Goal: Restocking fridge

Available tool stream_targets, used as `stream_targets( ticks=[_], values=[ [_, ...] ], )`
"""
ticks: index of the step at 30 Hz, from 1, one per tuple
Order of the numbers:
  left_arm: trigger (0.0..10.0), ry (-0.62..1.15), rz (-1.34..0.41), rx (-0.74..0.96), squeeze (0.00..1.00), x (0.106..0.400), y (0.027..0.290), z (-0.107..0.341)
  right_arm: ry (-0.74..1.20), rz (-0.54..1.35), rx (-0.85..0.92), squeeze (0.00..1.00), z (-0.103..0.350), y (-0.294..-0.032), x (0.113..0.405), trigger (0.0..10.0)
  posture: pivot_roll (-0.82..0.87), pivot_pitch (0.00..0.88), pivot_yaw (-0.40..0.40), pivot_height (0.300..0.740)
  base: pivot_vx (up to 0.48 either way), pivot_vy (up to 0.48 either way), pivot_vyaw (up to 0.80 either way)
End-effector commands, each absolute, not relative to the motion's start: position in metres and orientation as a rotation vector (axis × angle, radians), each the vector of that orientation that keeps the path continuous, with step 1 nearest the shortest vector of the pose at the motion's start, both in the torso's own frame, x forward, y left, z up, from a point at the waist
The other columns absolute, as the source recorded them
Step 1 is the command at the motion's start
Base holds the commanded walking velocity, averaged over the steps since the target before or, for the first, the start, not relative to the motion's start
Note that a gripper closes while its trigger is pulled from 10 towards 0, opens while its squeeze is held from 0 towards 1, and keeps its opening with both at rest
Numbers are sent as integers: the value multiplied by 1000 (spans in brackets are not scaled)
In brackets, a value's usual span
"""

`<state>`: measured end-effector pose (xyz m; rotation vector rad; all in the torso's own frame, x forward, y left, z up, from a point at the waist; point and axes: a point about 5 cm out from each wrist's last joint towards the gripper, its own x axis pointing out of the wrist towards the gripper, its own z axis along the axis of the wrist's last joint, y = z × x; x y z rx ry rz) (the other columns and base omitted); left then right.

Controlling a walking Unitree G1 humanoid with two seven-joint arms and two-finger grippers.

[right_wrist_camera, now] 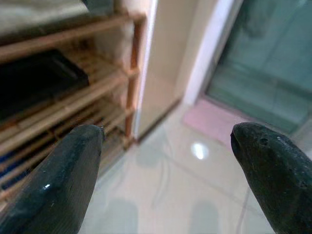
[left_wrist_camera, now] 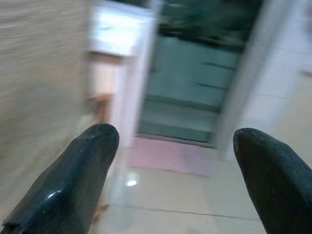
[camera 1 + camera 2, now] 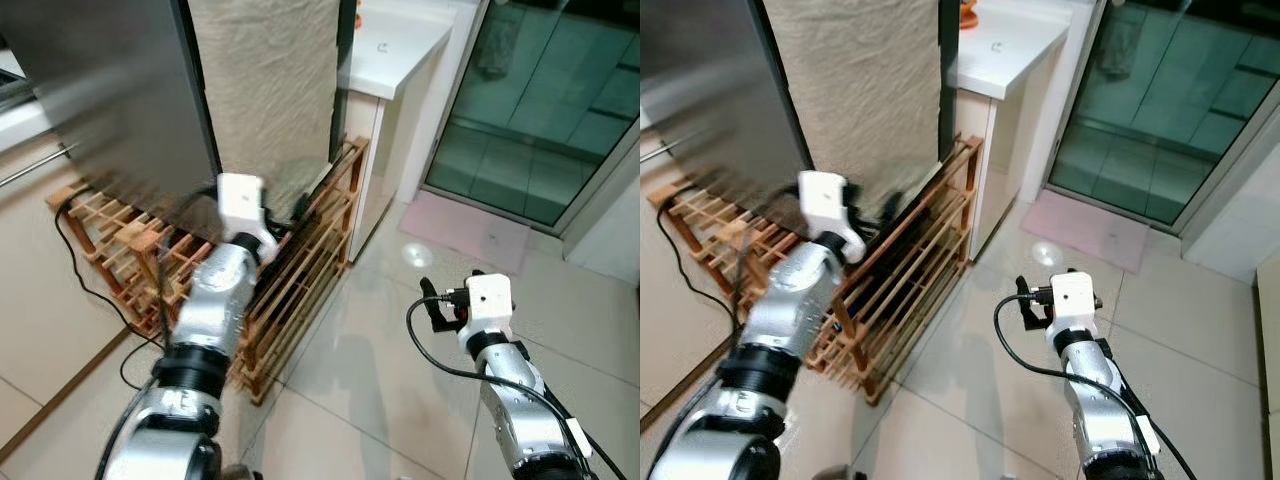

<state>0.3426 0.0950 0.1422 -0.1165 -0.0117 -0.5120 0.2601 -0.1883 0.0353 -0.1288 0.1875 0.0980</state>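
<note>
Both grippers are spread wide and hold nothing. Left gripper (image 2: 173,180): its two black fingers (image 2: 73,185) stand well apart, with blurred floor, a pink mat and a glass door between them. Right gripper (image 1: 168,180): fingers (image 1: 63,180) likewise parted, hanging above bare glossy floor tile (image 3: 400,380).

Left arm (image 3: 215,300) is raised, its white wrist block (image 3: 240,200) in front of the wooden slatted rack (image 3: 300,270) at the fridge's lower front corner. Right arm (image 3: 500,370) sits lower, over the tile, well apart from the rack.

The fridge (image 3: 110,90), a steel-grey body, stands on the robot's left above the rack; its door appears closed, and its side is covered by a beige textured cloth (image 3: 270,80). A white counter (image 3: 395,45) adjoins the fridge's far side, with an orange object (image 3: 968,14) at its back edge, too small to identify.

Open room lies to the right: tile runs from the rack's near edge to a pink mat (image 3: 470,230) before a glass sliding door (image 3: 540,100). A black cable (image 3: 85,280) trails on the floor by the rack's left end.

The right wrist view shows dark flat items (image 1: 34,83) on the rack's upper shelf; they cannot be identified. The head views show the rack's far end touching the counter's cabinet.
</note>
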Motion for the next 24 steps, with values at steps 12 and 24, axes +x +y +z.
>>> stream_targets(
  ticks=[12, 24],
  values=[
    [10000, -122, -288, 50, 0, 337, 128, 151, 177, 90, -114, 0, 40, -190, 264, 10000, -84, 7, -21, 731, 0, 0, 0],
    [10000, -128, -244, 167, 0, 333, 143, 145, 128, 121, -104, 0, 49, -179, 270, 10000, -66, 2, -25, 731, 0, 67, 0]
  ],
)
